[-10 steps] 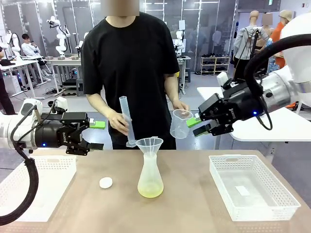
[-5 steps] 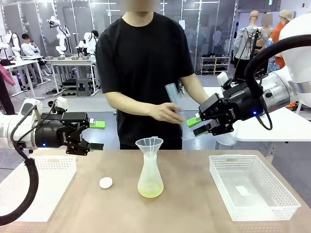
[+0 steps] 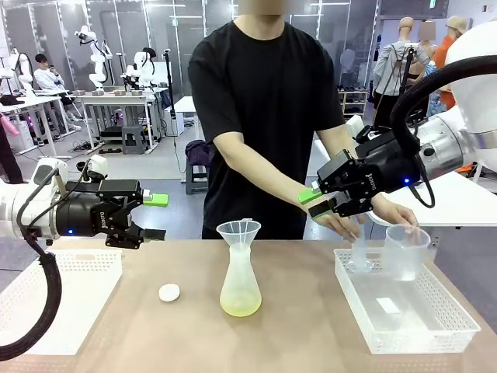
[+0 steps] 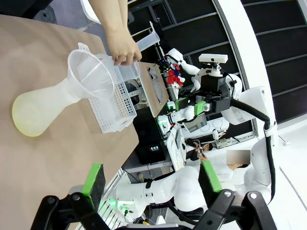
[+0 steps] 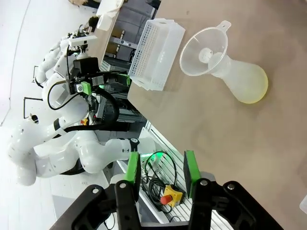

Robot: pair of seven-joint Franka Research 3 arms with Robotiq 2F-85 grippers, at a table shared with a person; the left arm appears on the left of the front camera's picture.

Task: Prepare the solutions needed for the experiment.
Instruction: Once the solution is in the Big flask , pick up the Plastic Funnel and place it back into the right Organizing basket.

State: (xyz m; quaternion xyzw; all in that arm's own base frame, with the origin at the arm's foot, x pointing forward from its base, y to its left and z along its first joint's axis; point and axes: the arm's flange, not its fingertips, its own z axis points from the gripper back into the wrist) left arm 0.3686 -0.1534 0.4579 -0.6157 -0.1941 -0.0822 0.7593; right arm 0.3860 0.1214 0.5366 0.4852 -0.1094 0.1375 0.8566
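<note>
The solutions [image 3: 240, 305] lie as a shallow pale yellow-green layer in a frosted conical flask [image 3: 239, 281] at the table's middle, with a clear funnel [image 3: 238, 231] in its neck. The same liquid [image 5: 254, 96] shows in the right wrist view, and the flask [image 4: 38, 108] in the left wrist view. My left gripper [image 3: 149, 216] hovers open over the table's left edge, nothing between its pads [image 4: 93, 177]. My right gripper [image 3: 314, 203] hangs above and right of the flask, its jaws partly apart and empty, green pads [image 5: 133, 167] showing.
The person's hands lower a clear beaker [image 3: 405, 250] and a measuring cylinder [image 3: 359, 252] into the white basket [image 3: 404, 334] at right, just under my right gripper. A white cap [image 3: 168, 292] lies left of the flask. Another white basket [image 3: 70, 299] sits at far left.
The person has stepped right and carried the cylinder and beaker from above the funnel down into the right basket. Neither arm has moved.
</note>
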